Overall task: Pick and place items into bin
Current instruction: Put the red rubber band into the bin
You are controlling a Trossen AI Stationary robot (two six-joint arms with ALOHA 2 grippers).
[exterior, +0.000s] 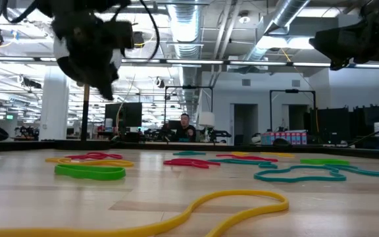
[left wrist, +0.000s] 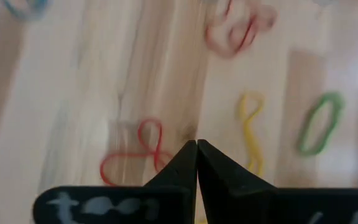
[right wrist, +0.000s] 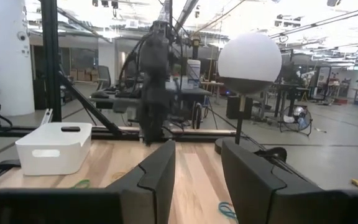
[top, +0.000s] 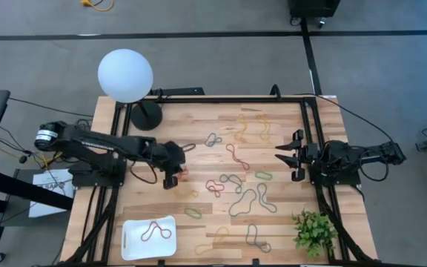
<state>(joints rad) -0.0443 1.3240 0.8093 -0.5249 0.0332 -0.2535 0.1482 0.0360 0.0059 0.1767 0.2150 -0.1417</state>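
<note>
1. The bin sat at the near left corner of the tabletop, with one red rubber-band loop lying inside it; that was the only item visibly delivered
2. Most of the items remained out on the wood: a grey pair near the centre, a long red one, small green ones, yellow ones toward the far edge, and several more scattered near the plant
3. The left gripper hung over the tabletop left of centre, its fingers clenched together; in its wrist view the tips met in the air above the table, with a small red loop lying unpinched on the wood to their left
4. The right gripper waited by the right edge with its fingers spread, holding nothing
5. My judgement: the task was in its early part, with one loop binned and well over a dozen left; the step in hand looked like a pick of the red loop beside the left gripper, with the carry to the bin to come
</note>
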